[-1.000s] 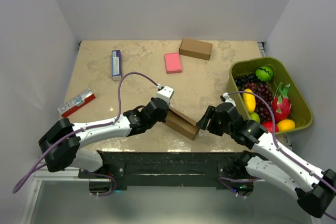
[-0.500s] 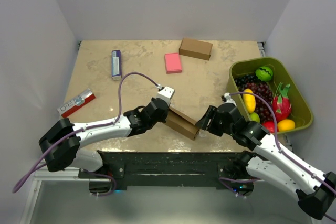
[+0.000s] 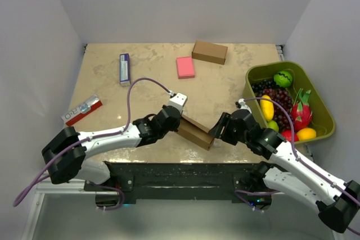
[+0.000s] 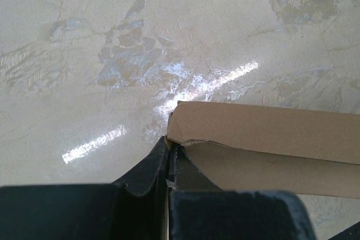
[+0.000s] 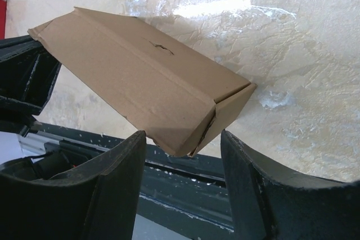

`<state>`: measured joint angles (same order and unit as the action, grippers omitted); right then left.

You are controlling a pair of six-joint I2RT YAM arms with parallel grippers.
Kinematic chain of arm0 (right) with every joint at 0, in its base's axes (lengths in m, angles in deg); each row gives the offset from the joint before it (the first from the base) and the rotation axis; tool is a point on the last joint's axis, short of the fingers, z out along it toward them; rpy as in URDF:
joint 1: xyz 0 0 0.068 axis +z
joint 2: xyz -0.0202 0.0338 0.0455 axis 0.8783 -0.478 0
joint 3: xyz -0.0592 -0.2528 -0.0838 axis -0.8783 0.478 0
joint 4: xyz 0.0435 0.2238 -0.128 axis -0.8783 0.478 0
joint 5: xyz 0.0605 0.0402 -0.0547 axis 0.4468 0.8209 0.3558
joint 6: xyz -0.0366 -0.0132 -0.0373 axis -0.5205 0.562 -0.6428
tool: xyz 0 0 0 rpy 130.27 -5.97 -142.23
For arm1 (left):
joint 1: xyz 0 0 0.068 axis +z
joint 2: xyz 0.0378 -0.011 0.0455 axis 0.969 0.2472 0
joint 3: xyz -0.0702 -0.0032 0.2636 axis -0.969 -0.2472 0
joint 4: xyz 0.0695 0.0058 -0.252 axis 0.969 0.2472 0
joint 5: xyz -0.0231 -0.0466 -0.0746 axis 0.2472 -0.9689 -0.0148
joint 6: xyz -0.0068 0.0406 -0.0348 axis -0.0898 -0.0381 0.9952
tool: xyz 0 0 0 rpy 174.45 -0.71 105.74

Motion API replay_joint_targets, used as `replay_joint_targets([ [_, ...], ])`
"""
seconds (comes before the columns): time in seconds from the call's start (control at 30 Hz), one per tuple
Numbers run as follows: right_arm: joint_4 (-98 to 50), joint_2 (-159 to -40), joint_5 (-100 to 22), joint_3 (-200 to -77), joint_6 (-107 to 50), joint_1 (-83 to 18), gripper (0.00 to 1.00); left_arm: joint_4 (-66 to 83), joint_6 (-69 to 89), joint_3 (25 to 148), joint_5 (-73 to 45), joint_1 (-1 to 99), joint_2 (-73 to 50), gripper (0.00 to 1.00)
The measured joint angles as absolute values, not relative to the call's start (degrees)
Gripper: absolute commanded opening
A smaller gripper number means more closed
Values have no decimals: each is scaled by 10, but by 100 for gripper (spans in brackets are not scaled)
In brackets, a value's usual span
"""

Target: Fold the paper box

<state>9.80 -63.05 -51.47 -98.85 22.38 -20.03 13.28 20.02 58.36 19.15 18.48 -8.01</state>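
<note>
Left gripper (image 4: pixel 169 164) was pinched closed on one end edge of the paper box (image 5: pixel 140 77), holding it tilted, seemingly just off the table (image 3: pixel 146 66) near the front edge. Right gripper (image 5: pixel 183 147) was spread wide around the opposite end corner, not clamping. The box looked light, thin and easily crushed, so it was probably best pinched gently at its edges or flaps.

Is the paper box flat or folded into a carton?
Folded: the paper box forms a rectangular carton, its near end flap tucked but slightly gaping. The left hand pinches its other end.
</note>
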Motion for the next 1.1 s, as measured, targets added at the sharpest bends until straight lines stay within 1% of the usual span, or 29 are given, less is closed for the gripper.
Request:
replay_joint_targets([
  [0.63,56,-620,-509,-942,229,-199,48,133,200,584,193,181,-80,0],
  [0.87,36,-611,-503,-920,237,-198,47,126,197,574,185,181,-89,0],
  [0.97,33,-611,-501,-914,238,-198,47,120,186,560,171,181,-104,7],
  [1.0,33,-610,-501,-913,239,-198,47,118,183,555,165,181,-111,14],
  [1.1,33,-605,-501,-908,240,-198,47,116,165,541,148,181,-127,24],
])
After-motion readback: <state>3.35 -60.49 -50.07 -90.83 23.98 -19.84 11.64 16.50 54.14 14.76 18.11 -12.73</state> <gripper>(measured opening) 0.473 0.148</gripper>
